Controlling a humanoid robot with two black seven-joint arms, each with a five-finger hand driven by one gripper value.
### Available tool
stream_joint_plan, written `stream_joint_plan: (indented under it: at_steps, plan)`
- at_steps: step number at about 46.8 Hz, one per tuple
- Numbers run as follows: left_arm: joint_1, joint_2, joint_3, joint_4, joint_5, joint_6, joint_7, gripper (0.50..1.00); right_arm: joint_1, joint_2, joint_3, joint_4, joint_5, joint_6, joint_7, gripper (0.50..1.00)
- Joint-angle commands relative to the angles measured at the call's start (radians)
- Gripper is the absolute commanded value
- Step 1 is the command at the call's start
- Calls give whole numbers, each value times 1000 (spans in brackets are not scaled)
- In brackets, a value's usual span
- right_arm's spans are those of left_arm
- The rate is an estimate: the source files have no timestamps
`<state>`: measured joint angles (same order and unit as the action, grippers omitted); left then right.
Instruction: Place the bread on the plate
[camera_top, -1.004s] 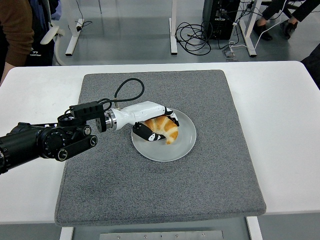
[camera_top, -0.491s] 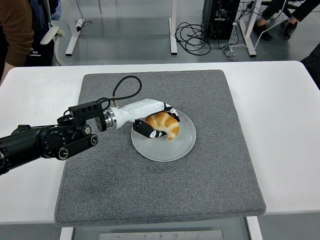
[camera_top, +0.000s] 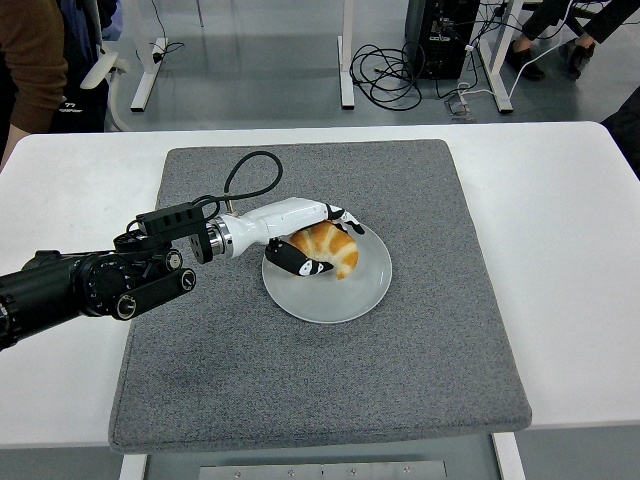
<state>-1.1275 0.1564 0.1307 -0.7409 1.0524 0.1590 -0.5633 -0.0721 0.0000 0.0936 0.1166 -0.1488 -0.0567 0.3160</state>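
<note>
Fingers (camera_top: 305, 266) of left hand (camera_top: 300, 235) open around golden, curved bread (camera_top: 330, 247) over white plate (camera_top: 340, 300).

A grey floor (camera_top: 270, 60) lies beyond a white tabletop (camera_top: 560, 250) covered by a grey mat (camera_top: 330, 370). White desk legs (camera_top: 347, 60) stand there, with tangled black cables (camera_top: 390, 75) beside a dark computer tower (camera_top: 440, 35). A person's brown sleeve (camera_top: 30, 60) shows top left.

Bare mat (camera_top: 420, 350) right of plate (camera_top: 365, 295)
</note>
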Motion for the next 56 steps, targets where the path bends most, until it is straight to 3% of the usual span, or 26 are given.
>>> stream_joint_plan:
  at_steps: [1, 22, 39, 56]
  plan:
    - [0, 3, 0, 0, 0, -1, 0, 710, 0, 0, 0, 0, 0, 0, 0, 1000]
    - [0, 8, -2, 0, -2, 1, -1, 805, 0, 0, 0, 0, 0, 0, 0, 1000]
    - [-5, 11, -3, 0, -17, -1, -1, 818, 0, 0, 0, 0, 0, 0, 0, 1000]
    - [-69, 23, -6, 0, -84, -4, 0, 824, 2, 0, 0, 0, 0, 0, 0, 1000]
